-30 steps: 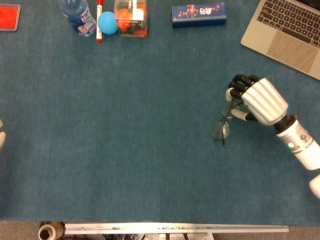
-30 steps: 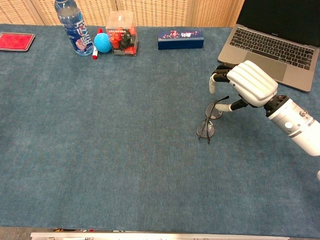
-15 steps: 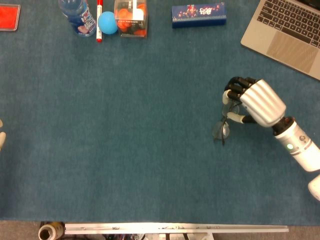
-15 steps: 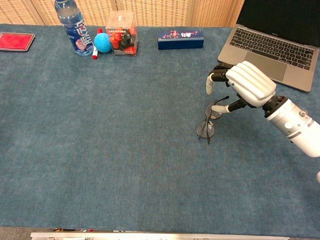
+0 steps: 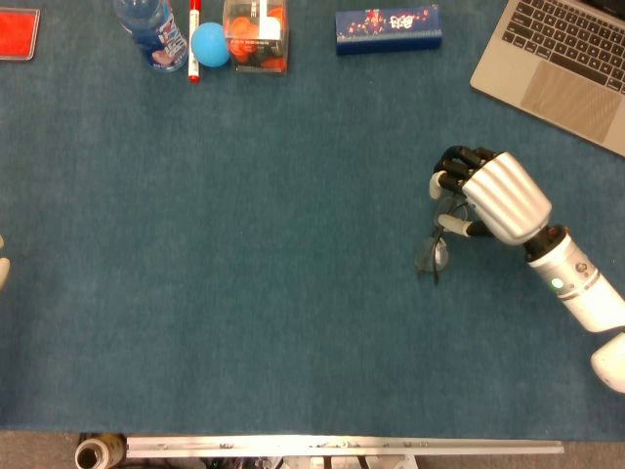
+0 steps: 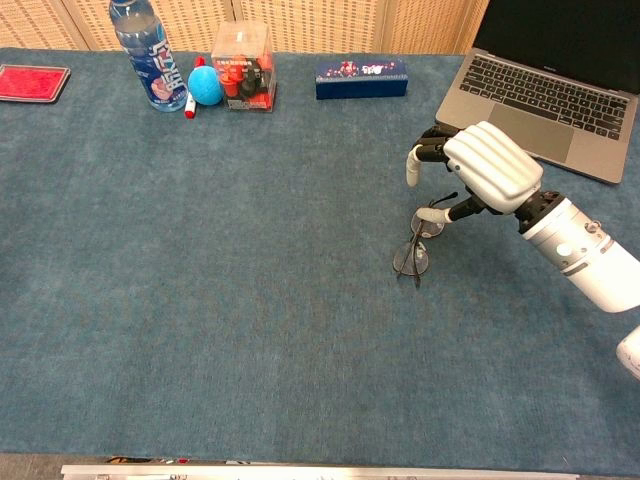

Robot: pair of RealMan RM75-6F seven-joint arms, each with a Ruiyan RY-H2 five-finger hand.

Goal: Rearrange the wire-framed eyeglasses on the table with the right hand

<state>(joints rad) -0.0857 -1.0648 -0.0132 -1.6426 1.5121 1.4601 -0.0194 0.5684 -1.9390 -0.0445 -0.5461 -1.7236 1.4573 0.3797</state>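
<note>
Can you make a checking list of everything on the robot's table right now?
Surface: blue felt-like table cover, flat.
Job's things: thin wire-framed eyeglasses lying on the cover.
Clutter: clear plastic bottle, light blue ball, red marker, clear box of red bits, dark blue box, red flat case, open grey laptop.
Hands: white right hand over the eyeglasses, fingers curled down; grip unclear. Left hand barely visible.
Cables: nothing seen.
Surroundings: woven wicker screen behind.

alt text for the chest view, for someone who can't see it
The robot's right hand hovers with fingers curled over wire-framed eyeglasses on a blue table. A laptop sits behind it; a bottle stands far left.
</note>
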